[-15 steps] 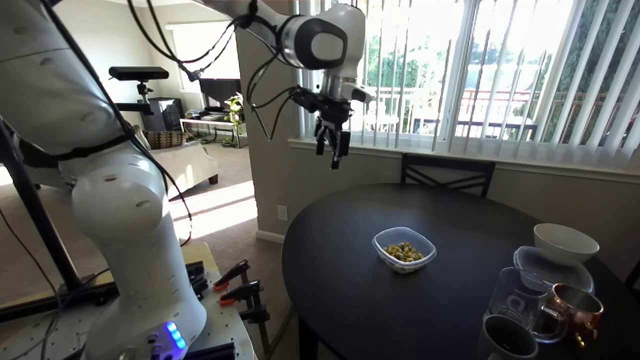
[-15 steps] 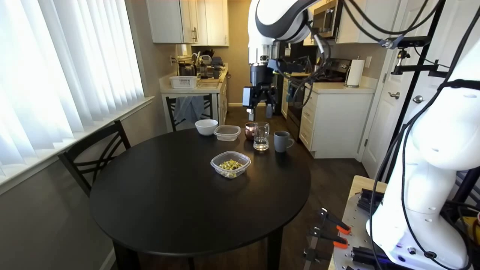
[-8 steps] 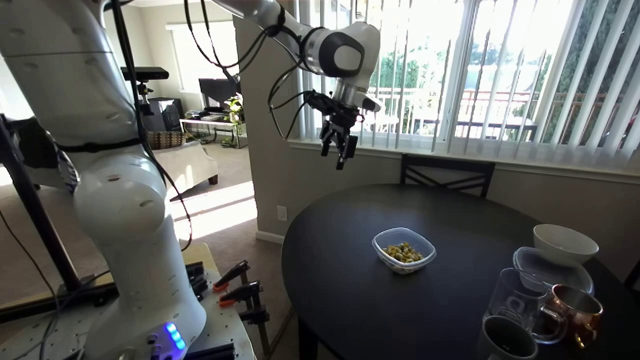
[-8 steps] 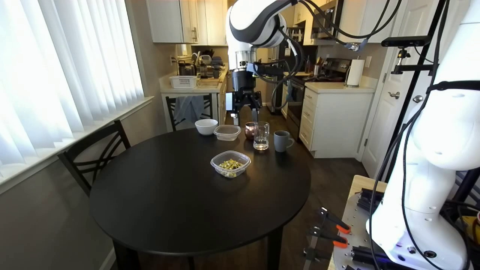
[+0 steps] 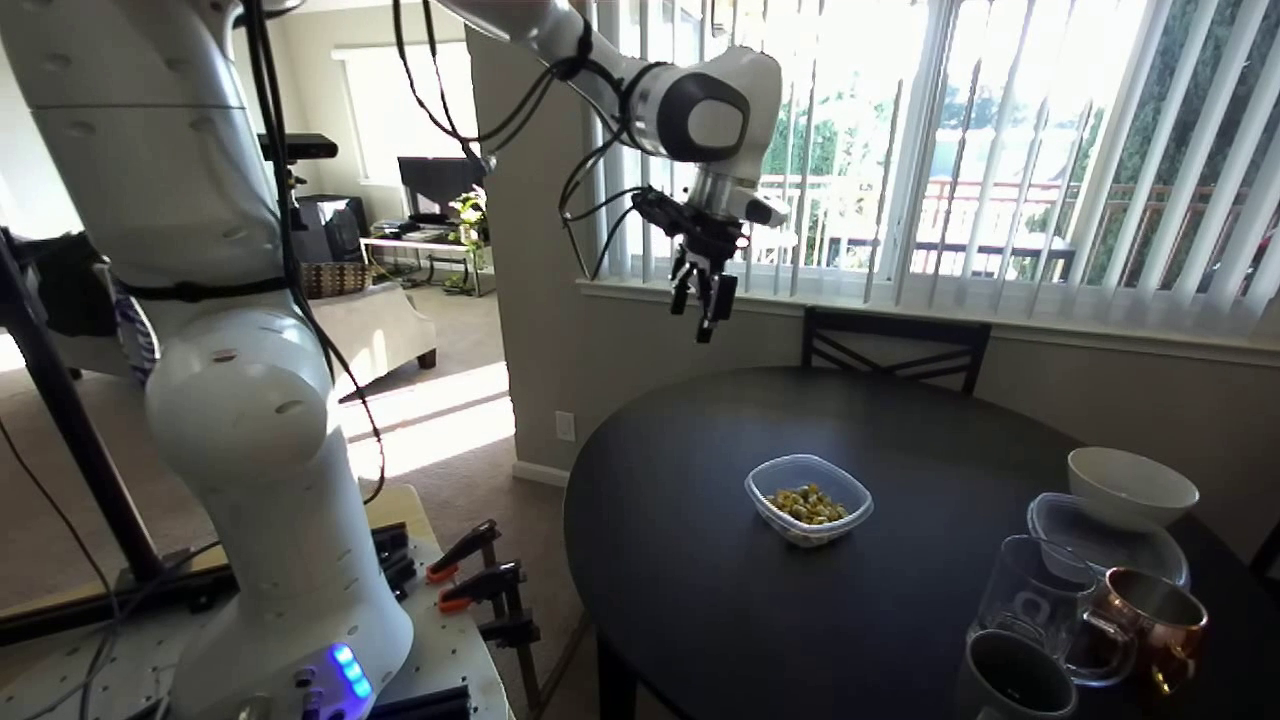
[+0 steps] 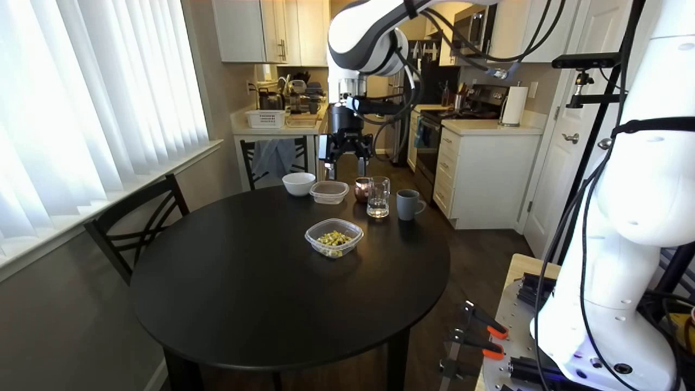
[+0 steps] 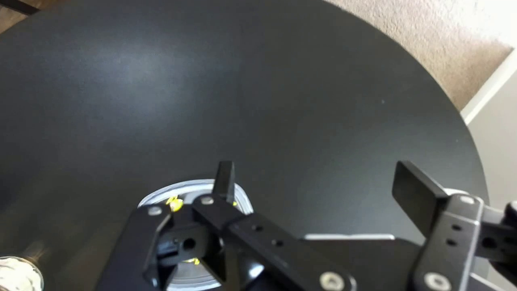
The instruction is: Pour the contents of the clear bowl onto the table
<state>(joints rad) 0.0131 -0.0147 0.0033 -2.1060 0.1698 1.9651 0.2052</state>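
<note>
Inward from the edge of the table nearest the robot base: the clear bowl, upright, contents inside.

Below the claw, and left of it in the wrist view — away from the edge by the wall — it hides partly behind a finger; its squarish rim offers no long axis. Wide apart, the fingers hold and touch nothing; reaching the rim probably calls for a shift that way, then down.

Yellowish bits in clear bowl on table
</note>
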